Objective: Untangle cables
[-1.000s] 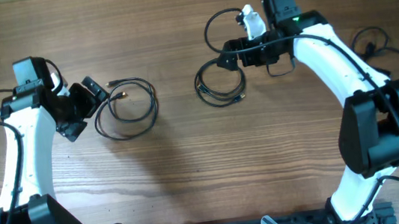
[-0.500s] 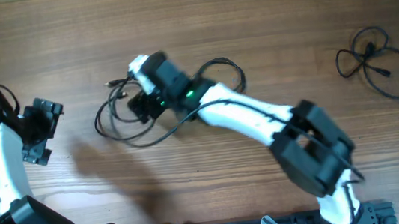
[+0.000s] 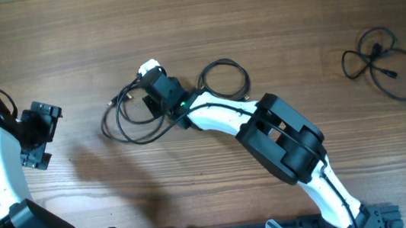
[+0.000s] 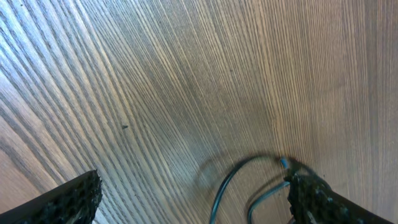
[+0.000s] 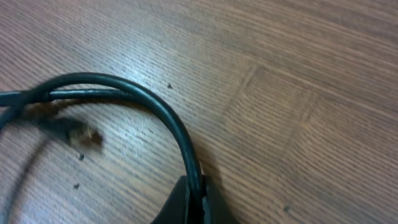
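Note:
Thin black cables lie in three places: a loose pile of loops [image 3: 129, 121] left of centre, a smaller coil [image 3: 223, 77] in the middle, and a loop [image 3: 382, 70] at the far right. My right gripper [image 3: 147, 93] reaches across to the upper right of the left pile. In the right wrist view it [image 5: 196, 194] is shut on one black cable [image 5: 168, 115], which arcs away to the left past a small metallic-tipped plug [image 5: 81, 134]. My left gripper [image 3: 43, 136] stands open, well left of the pile. Its fingers [image 4: 71, 198] hold nothing, and the gripper [image 4: 194, 186] faces bare wood.
The right arm [image 3: 282, 139] lies diagonally across the table from its base at the front right, with the middle coil just behind it. A thin dark cord [image 4: 227, 183] curves in at the bottom of the left wrist view beside the right finger. I cannot tell which cord it is.
My right arm has swung from the middle coil across to the left pile, and its jaws have shut on a cable. My left arm has drawn back to the left, away from that pile.

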`<state>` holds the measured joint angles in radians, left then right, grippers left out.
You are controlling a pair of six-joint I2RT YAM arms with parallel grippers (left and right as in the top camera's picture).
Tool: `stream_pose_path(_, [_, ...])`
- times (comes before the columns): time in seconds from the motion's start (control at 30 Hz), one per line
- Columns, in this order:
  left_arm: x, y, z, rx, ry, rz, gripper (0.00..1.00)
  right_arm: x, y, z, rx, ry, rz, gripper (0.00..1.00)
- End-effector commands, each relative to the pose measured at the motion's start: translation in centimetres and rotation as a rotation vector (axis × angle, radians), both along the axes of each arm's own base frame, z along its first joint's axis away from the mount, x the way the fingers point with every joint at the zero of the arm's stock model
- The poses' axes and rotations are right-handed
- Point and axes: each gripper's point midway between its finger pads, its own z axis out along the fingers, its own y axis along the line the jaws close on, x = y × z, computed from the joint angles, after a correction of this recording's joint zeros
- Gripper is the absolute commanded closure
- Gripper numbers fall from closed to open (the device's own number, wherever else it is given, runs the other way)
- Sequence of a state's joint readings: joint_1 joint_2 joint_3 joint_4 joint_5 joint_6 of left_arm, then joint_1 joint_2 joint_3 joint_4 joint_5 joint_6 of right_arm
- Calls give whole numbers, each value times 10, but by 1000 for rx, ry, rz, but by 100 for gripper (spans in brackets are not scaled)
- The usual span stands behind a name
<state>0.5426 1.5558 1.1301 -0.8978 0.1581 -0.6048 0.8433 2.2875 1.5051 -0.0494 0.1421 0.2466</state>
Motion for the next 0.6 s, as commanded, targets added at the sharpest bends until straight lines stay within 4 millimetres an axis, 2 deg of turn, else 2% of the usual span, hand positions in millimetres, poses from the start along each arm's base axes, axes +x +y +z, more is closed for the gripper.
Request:
stream_pose_path(0.0, [-2,-1,-1,-12,0,13,0,-7,-9,58,37,-11,-6,96])
stream_pose_path(0.03, [-2,-1,-1,-12,0,13,0,-3,-19,112,64,-76,1,96])
stream_pose_path(0.07, [-2,-1,-1,-12,0,13,0,2,-31,142,88,-111,-12,96])
stream_pose_path(0.1, [-2,-1,-1,-12,0,13,0,10,-52,177,123,-145,-51,96])
stream_pose_path(0.13, [-2,-1,-1,-12,0,13,0,18,-71,199,146,-162,-84,96])
stream_pose_path(0.2, [-2,-1,-1,-12,0,13,0,39,-133,225,196,-135,-231,96])
stream_pose_path(0.23, [-2,-1,-1,-12,0,13,0,48,-164,226,196,-109,-298,96])
stream_pose_path(0.3, [-2,-1,-1,-12,0,13,0,66,-245,205,172,-4,-445,96])
stream_pose_path(0.37, [-2,-1,-1,-12,0,13,0,72,-316,184,202,115,-590,95])
stream_pose_path(0.4, [-2,-1,-1,-12,0,13,0,75,-360,175,230,157,-668,94])
stream_pose_path(0.43, [-2,-1,-1,-12,0,13,0,75,-395,168,242,182,-739,94])
stream_pose_path(0.5, [-2,-1,-1,-12,0,13,0,61,-454,152,259,258,-893,94])
stream_pose_path(0.57, [-2,-1,-1,-12,0,12,0,36,-504,132,247,355,-1027,85])
